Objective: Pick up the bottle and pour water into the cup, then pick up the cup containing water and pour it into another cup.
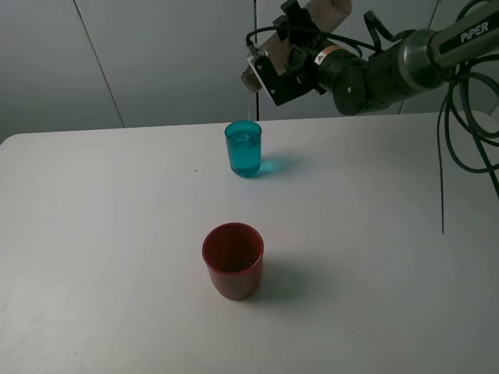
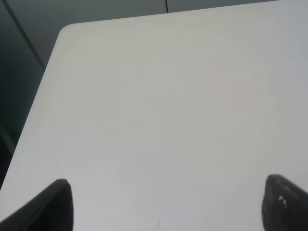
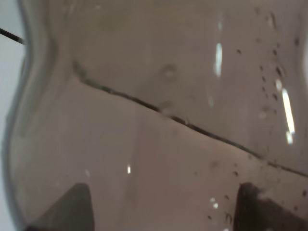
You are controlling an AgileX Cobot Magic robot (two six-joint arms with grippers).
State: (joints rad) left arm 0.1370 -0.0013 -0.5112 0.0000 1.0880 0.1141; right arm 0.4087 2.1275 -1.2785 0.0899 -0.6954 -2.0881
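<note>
The smoky grey-brown bottle (image 1: pixel 253 76) is tipped over, held high at the back of the table by my right gripper (image 1: pixel 274 64), which is shut on it. Its mouth hangs just above the teal-blue cup (image 1: pixel 244 149), and a thin stream of water falls into that cup, which holds water to near its rim. In the right wrist view the bottle (image 3: pixel 163 96) fills the picture, pressed between the two dark fingertips (image 3: pixel 72 209). The dark red cup (image 1: pixel 232 260) stands upright nearer the front, apart from both. My left gripper (image 2: pixel 168 207) is open over bare table with nothing between its fingers.
The white table (image 1: pixel 93 234) has a rounded back left corner (image 2: pixel 67 30) with a dark wall behind it. Black cables (image 1: pixel 460 132) hang from the right arm at the right side.
</note>
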